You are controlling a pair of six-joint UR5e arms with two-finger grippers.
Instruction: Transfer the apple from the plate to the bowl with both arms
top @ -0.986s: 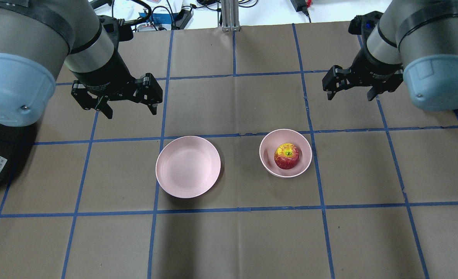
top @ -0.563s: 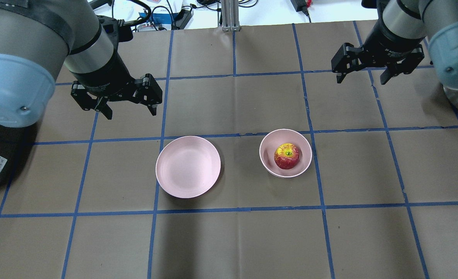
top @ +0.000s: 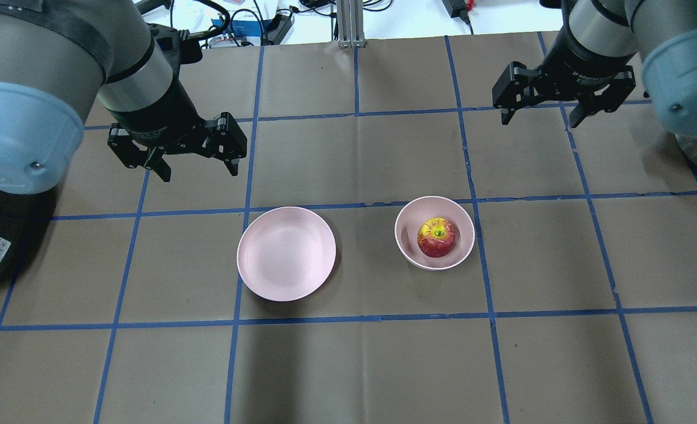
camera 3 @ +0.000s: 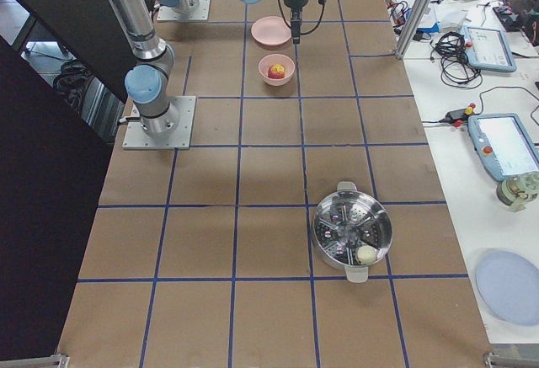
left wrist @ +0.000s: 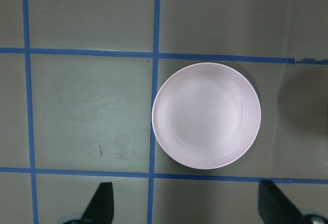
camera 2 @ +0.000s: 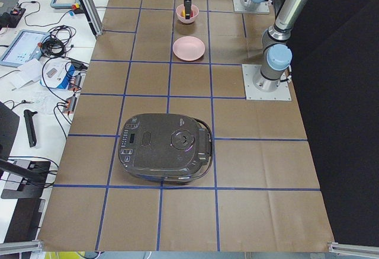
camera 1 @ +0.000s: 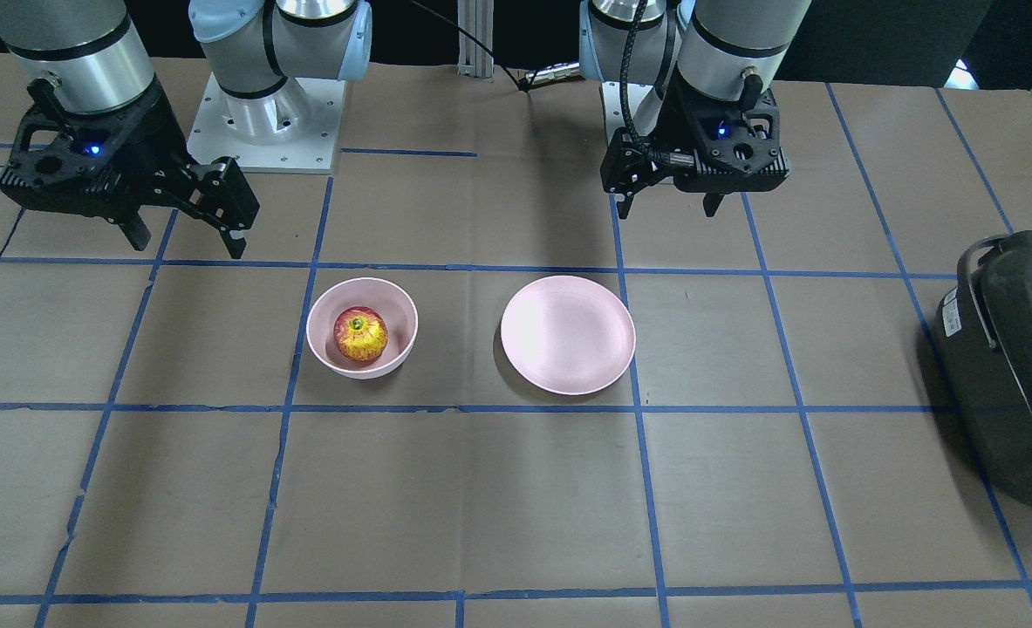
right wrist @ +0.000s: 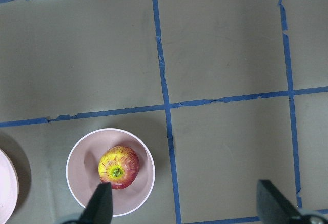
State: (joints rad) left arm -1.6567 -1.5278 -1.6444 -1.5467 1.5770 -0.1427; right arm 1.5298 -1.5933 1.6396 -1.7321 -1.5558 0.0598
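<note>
Position: the small round red-and-yellow streaked apple [top: 436, 237] sits in the deep pale-pink bowl [top: 406, 232], about mid-floor, stem dimple up. The flat pale-pink plate [top: 286, 253] near it is bare; plate and bowl do not touch.

Hands: the left hand [top: 200, 171] hangs above the desk beyond the plate, fingers spread wide, nothing between them. The right hand [top: 539, 121] is likewise wide and empty, beyond the bowl and off toward the robot's right. You can read the transfer as done.

Handling, should you need to regrip:
- The apple looks hard, glossy and light. Expect it to roll or squirt out of a shallow pinch.
- Take it across its widest girth from above, one finger on each flank, with the dimple between them.
- The bowl's wall leaves little room for fingers. The bowl itself looks light and may slide if clipped.

Surface: the brown-paper-covered desk [top: 348, 365] is matte and creased, and gridded with blue tape that is frayed in spots.

Room:
- A dark grey rice cooker [camera 1: 1013, 366] sits at the robot's left end.
- A round metal steamer pot [camera 3: 352, 233] sits at the right end. Both are well apart from the dishes.
- A white side bench [camera 3: 455, 208] with tablets and cables runs along the far edge.
</note>
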